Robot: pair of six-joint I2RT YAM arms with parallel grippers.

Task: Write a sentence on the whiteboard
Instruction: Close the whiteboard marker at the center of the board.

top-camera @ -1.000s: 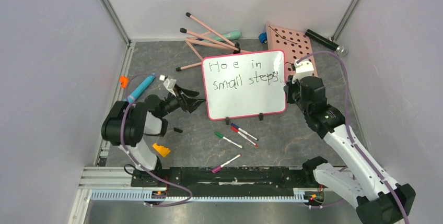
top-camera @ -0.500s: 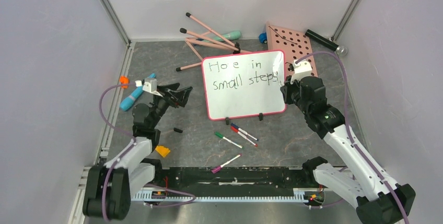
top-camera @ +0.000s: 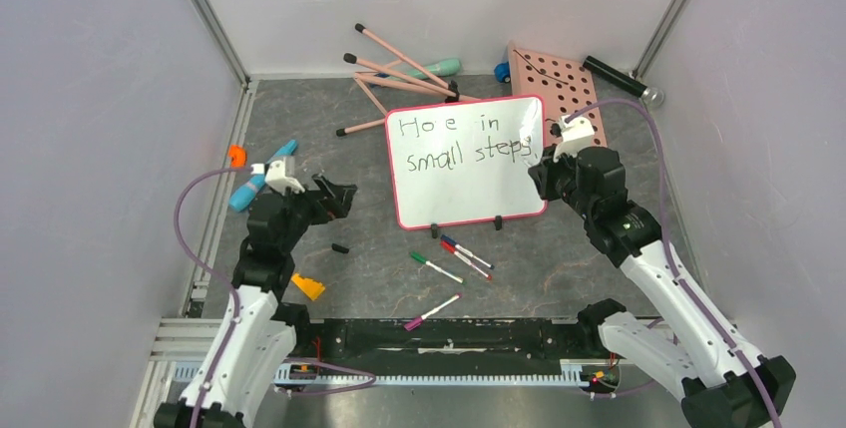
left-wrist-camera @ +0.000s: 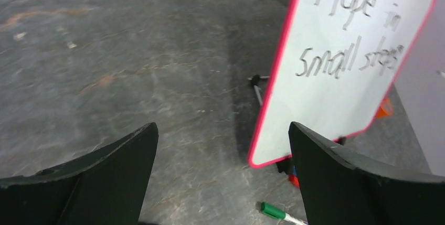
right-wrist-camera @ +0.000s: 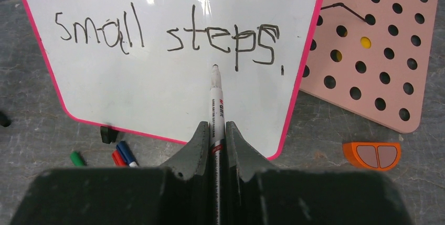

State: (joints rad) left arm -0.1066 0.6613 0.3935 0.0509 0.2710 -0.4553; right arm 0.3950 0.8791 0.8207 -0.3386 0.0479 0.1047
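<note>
The whiteboard (top-camera: 467,189) stands tilted on two black clips at mid table, pink-red rimmed. The sentence (top-camera: 459,144) reads "Hope in small steps" in two black lines; it also shows in the left wrist view (left-wrist-camera: 346,60) and partly in the right wrist view (right-wrist-camera: 173,36). My right gripper (top-camera: 540,171) is shut on a black marker (right-wrist-camera: 216,96), tip bare, hovering just below "steps" near the board's right edge. My left gripper (top-camera: 334,197) is open and empty, left of the board, above the floor.
A pink panel with round holes (top-camera: 564,89) lies behind the board. Pink sticks (top-camera: 399,74) and a black torch (top-camera: 621,79) lie at the back. Loose markers (top-camera: 454,253) lie before the board. A blue toy bowling pin, orange pieces (top-camera: 307,286) and a small black cap (top-camera: 340,247) lie at left.
My left arm has pulled back and swung left from the board's left edge, its gripper still open. My right gripper with the marker has shifted slightly left over the board's right edge.
</note>
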